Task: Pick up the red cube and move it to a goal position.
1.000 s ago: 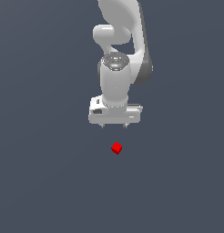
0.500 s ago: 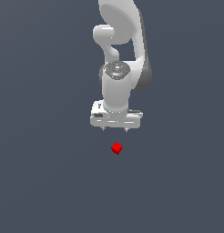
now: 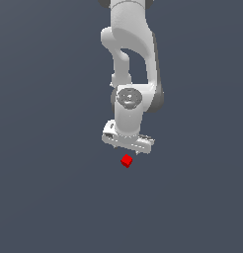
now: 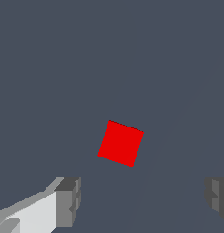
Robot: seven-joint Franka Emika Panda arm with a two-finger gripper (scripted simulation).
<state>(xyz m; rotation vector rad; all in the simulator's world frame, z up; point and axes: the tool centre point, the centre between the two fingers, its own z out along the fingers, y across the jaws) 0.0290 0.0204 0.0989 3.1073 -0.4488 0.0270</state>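
You have the gripper low above the desk w/ its fingers spread wide apart and holding nothing; the red cube lies on the desk surface just below it, approx. in the middle of the desk, far from every edge and corner that shows. In the wrist view the cube is not betw. the two fingers yet, it sits a bit ahead of the line joining them, and its faces are turned at a small angle to the pads. So the main risk, in my judgement: if you go down now w/o correcting, one fingertip can land on the cube or push it, and when you close, the pads catch corners instead of flat faces, so the cube can rotate or squirt out. Closing too early, before the pads are at cube height, gives also a miss. No other obj. is visible around, nothing stands in the way of the descent. The goal position is not marked in the views, so I cannot tell where it is.
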